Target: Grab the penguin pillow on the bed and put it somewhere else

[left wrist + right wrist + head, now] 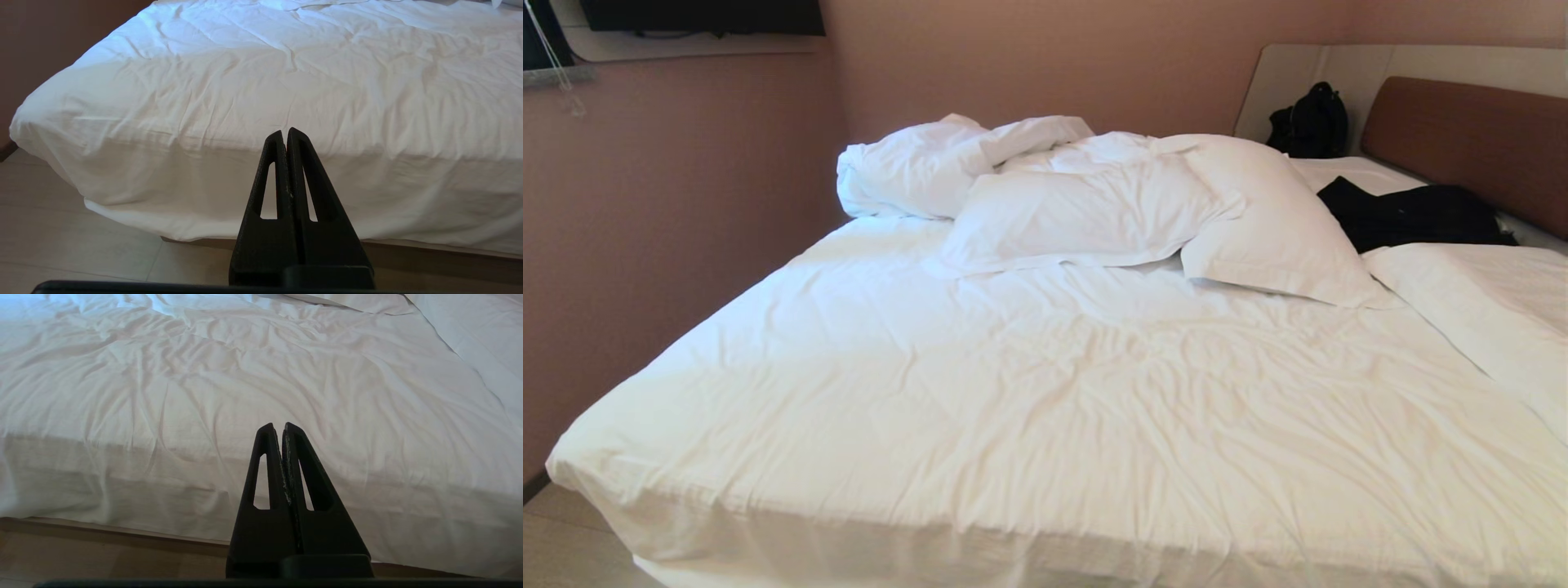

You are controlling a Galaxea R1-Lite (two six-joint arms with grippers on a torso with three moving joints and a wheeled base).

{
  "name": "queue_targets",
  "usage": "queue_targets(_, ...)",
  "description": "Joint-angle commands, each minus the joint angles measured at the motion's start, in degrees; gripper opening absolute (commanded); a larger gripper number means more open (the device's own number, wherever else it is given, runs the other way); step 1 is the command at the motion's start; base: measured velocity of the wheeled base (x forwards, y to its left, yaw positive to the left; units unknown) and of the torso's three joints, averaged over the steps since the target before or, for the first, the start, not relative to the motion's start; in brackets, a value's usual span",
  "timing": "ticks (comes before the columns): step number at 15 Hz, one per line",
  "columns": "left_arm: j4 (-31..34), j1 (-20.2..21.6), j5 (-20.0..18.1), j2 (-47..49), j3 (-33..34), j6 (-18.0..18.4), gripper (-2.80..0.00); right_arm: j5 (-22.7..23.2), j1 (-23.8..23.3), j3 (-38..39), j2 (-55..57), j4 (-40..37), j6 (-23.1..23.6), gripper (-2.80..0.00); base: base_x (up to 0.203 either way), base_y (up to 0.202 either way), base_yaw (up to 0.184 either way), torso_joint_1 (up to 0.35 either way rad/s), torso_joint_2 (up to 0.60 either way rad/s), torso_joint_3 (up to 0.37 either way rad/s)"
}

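The bed (1013, 392) fills the head view, covered in wrinkled white sheets, with a brown headboard (1470, 139) at the far right. The penguin pillow is out of view in every frame. Neither arm shows in the head view. My left gripper (284, 132) is shut and empty, held low in front of the bed's near left edge (163, 163). My right gripper (282, 426) is also shut and empty, facing the bed's near side (122, 477) further right.
Two plain white pillows (1086, 212) (1274, 220) and a bunched white duvet (931, 163) lie at the far side. A black garment (1413, 214) and a black bag (1311, 122) sit near the headboard. Another white pillow (1486, 318) lies at right. A pink wall (670, 245) borders the left; floor (61, 245) lies below.
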State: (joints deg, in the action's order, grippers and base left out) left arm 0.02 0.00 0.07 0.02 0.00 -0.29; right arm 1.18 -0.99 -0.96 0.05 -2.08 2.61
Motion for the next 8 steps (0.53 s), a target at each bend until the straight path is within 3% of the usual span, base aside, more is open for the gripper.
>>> queue_targets(1,0.0,0.0,0.0,0.0,0.1,0.0,-2.8,0.0,-0.1,0.0,0.0,0.0,0.0,-2.8,0.0,0.0,0.0,0.0,0.0,0.0)
queue_targets(8,0.0,0.0,0.0,0.0,0.1,-0.1,-2.8,0.0,-0.1,0.0,0.0,0.0,0.0,-2.8,0.0,0.018,0.002,0.001,0.0,0.001)
